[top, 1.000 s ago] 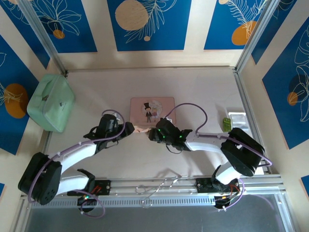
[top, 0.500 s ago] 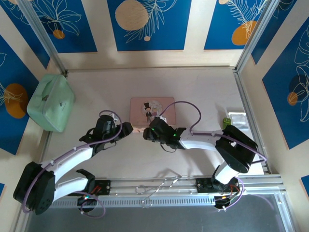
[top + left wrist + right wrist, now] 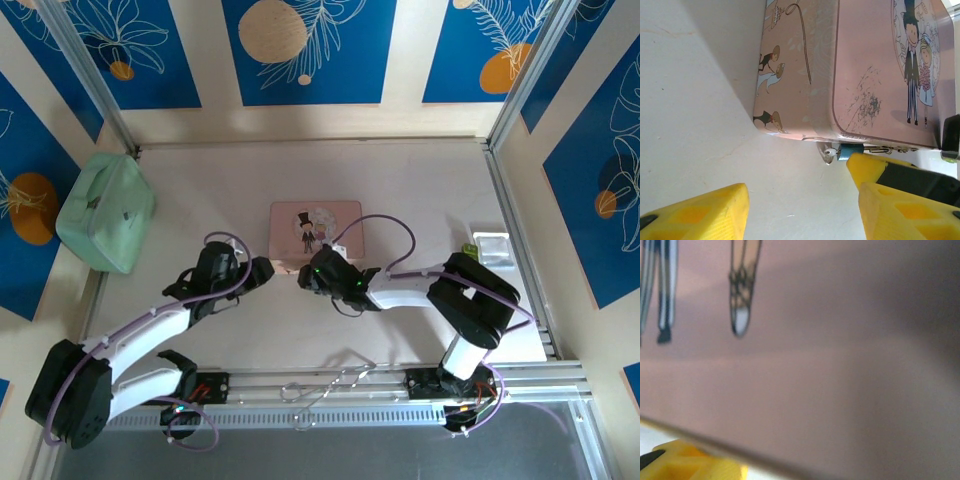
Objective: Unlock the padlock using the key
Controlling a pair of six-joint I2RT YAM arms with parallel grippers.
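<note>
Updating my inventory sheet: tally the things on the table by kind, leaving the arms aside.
Boxes: 2 (pink tin, mint-green case)
Padlock: 1
Small green item: 1
Clear packet: 1
Total: 5

padlock [image 3: 850,151] before tin [image 3: 340,215], case [image 3: 105,212] far left

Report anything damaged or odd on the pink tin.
The tin has a patch of dark scratches on its lid, near the corner above the padlock. The pink finish looks scuffed there, unlike the clean print around it. Otherwise nothing stands out.
</note>
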